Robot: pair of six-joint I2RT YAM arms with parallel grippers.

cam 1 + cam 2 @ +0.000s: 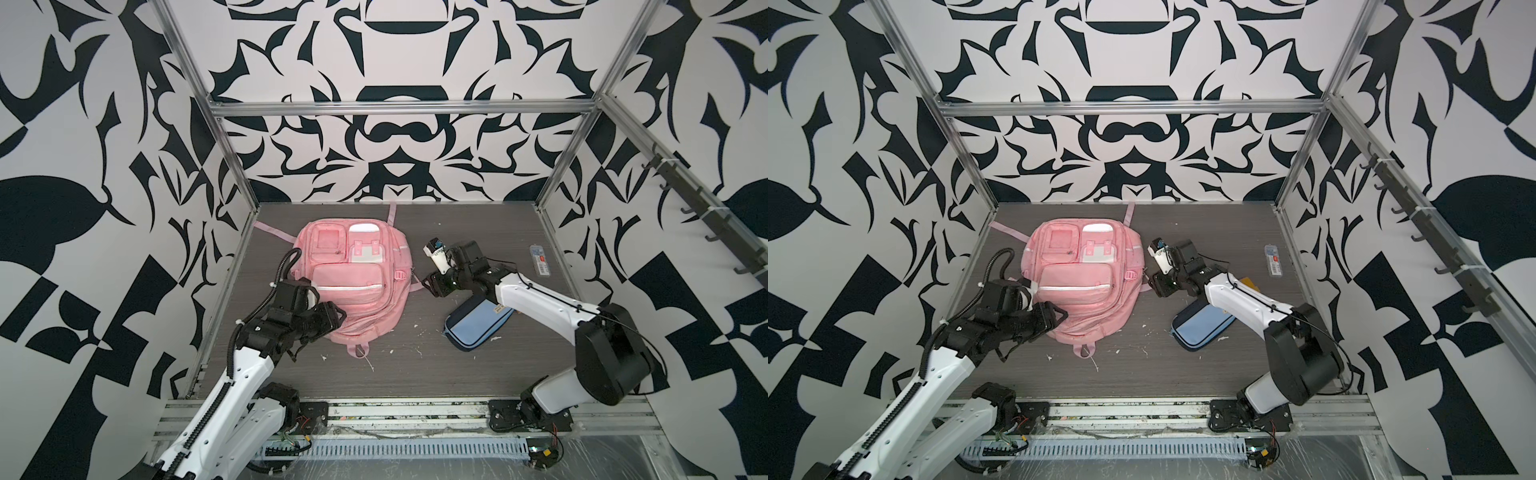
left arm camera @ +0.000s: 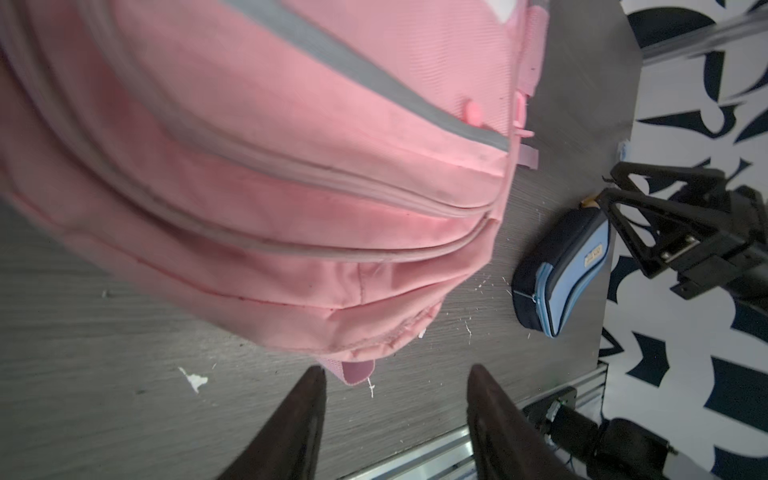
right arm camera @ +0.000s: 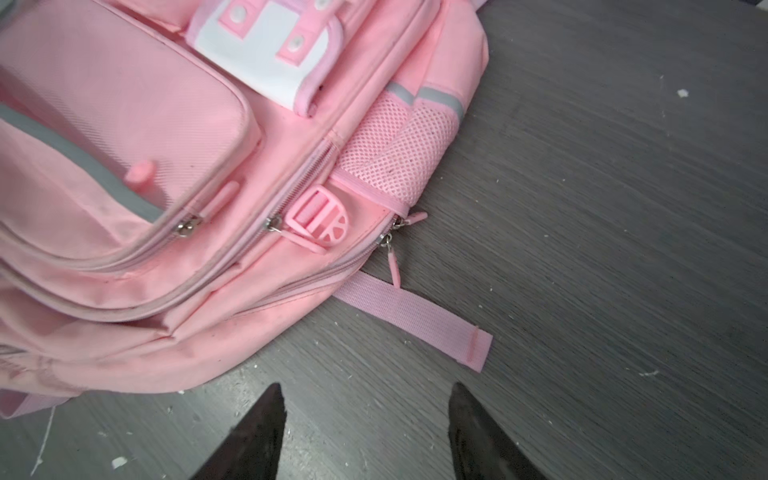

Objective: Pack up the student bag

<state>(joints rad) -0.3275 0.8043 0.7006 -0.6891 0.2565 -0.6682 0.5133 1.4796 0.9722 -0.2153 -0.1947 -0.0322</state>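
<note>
Toward the far left corner of the table (image 1: 436, 374), the student bag (image 1: 357, 307) is laid flat with its front pockets turned up. Its carry loop (image 2: 358, 371) is pointed at the near edge, and two pink straps are stretched toward the far edge. The pocket zips seen in both wrist views are drawn closed.

The left jaws, carried by the left arm (image 1: 245, 370), are spread apart at the bag's near left side. In the left wrist view the two tips are seen over bare table just short of the carry loop, with the loop showing between them, close to the left tip.

The right jaws, carried by the right arm (image 1: 536, 299), are likewise spread apart. They are poised low over the table just beside the bag's right side, near a loose strap end (image 3: 415, 320) and the zip pulls (image 3: 392, 257).

A light-blue and navy pencil case (image 1: 473, 328) is laid right of the bag and apart from it, nearer the near edge and partly covered by the right arm. A small clear flat pack (image 1: 540, 259) is placed beside the right edge. White flecks are scattered over the table near the carry loop.
</note>
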